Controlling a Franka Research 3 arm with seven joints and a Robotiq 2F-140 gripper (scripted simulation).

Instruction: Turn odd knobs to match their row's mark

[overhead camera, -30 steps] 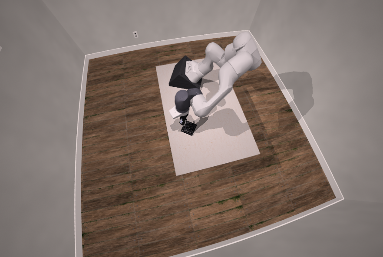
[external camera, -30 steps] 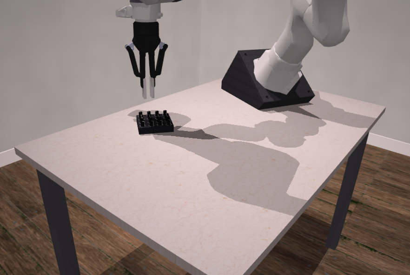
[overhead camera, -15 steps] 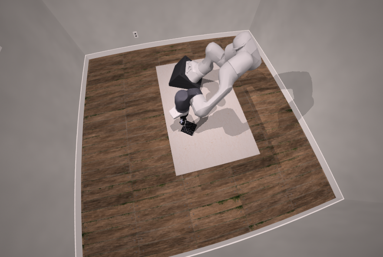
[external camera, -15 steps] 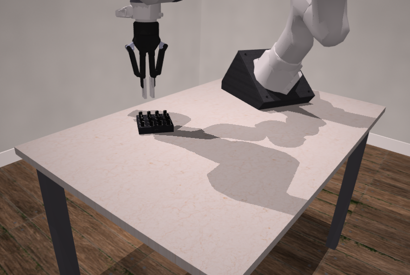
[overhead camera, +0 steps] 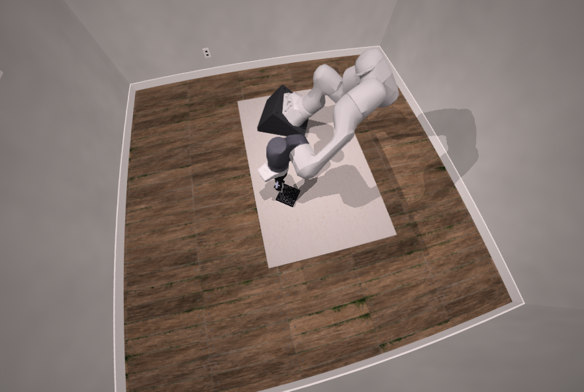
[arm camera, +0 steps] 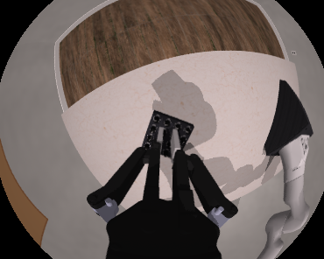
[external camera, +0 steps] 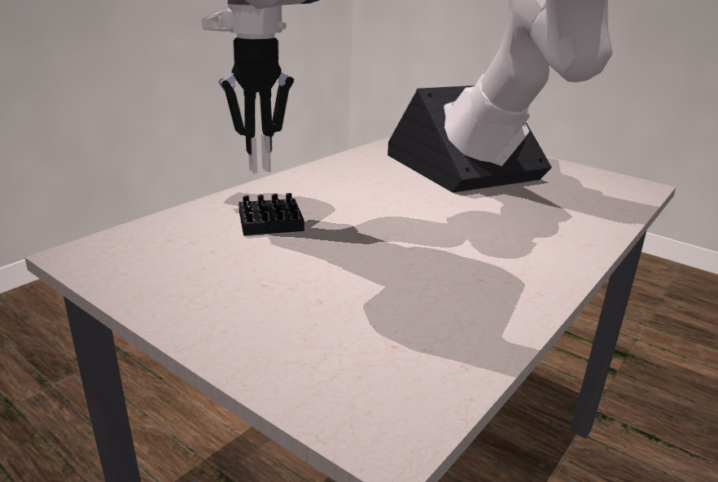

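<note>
The black knob box (overhead camera: 288, 196) (external camera: 272, 225) (arm camera: 172, 120) stands on the table, flat as far as I can see. Its socket (external camera: 273, 227) is on the side facing the exterior camera, so that side is the rear. The knobs stand upright in rows. Their white lines and the printed names are too small to read. My gripper (external camera: 259, 170) (arm camera: 166, 135) points down above the box, clear of the knobs. Its fingers stand a narrow gap apart with nothing between them. In the wrist view the fingers hide part of the box's middle and near side.
The pale table (overhead camera: 325, 231) (external camera: 201, 284) (arm camera: 243, 87) carries the black wedge-shaped arm base (overhead camera: 272, 113) (external camera: 428, 136) (arm camera: 289, 118), well away from the box. The arm's shadow falls across the table around the box. In the top view, the box is nearer the table's left edge.
</note>
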